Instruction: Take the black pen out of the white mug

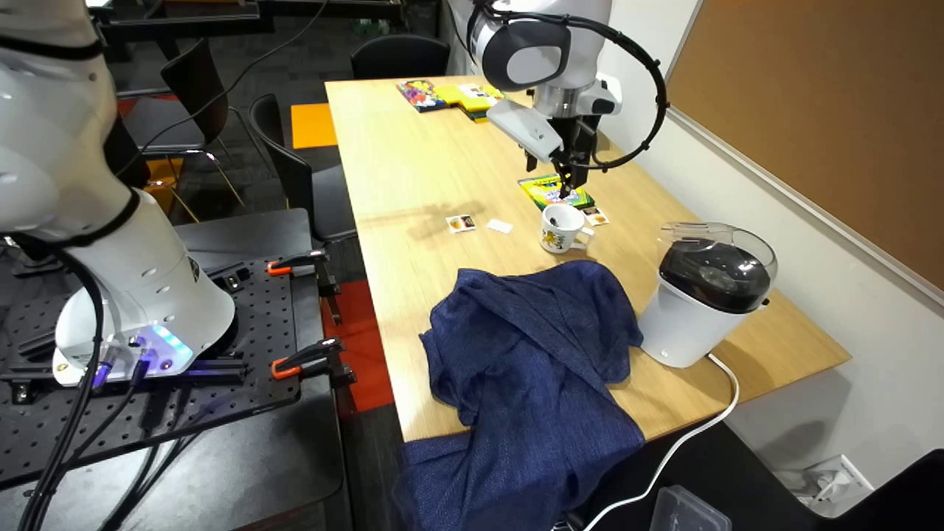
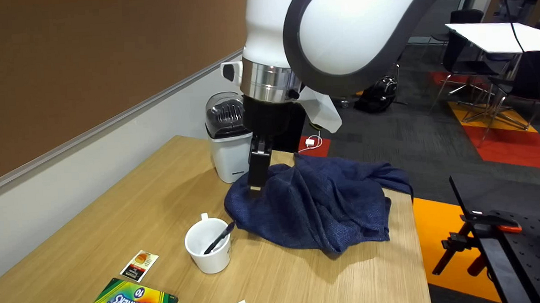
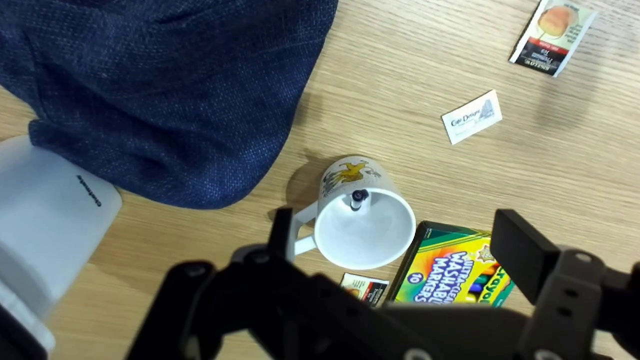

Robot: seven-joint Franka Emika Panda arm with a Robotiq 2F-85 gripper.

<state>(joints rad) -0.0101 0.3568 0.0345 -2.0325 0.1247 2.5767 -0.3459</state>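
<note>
Black and slim, the pen [image 2: 218, 238] leans inside the white mug [image 3: 367, 232] on the worktop [image 2: 314, 283]. My jaws are spread wide, gripping nothing; descending off-centre, I might snag the mug's handle [image 3: 306, 244], tipping it.

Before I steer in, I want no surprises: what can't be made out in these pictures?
The black pen: its lower end is hidden in an exterior view by the white mug.
Anything under the blue cloth: covered by it in every view.
Fine print on the white card: too small in the wrist view.
</note>
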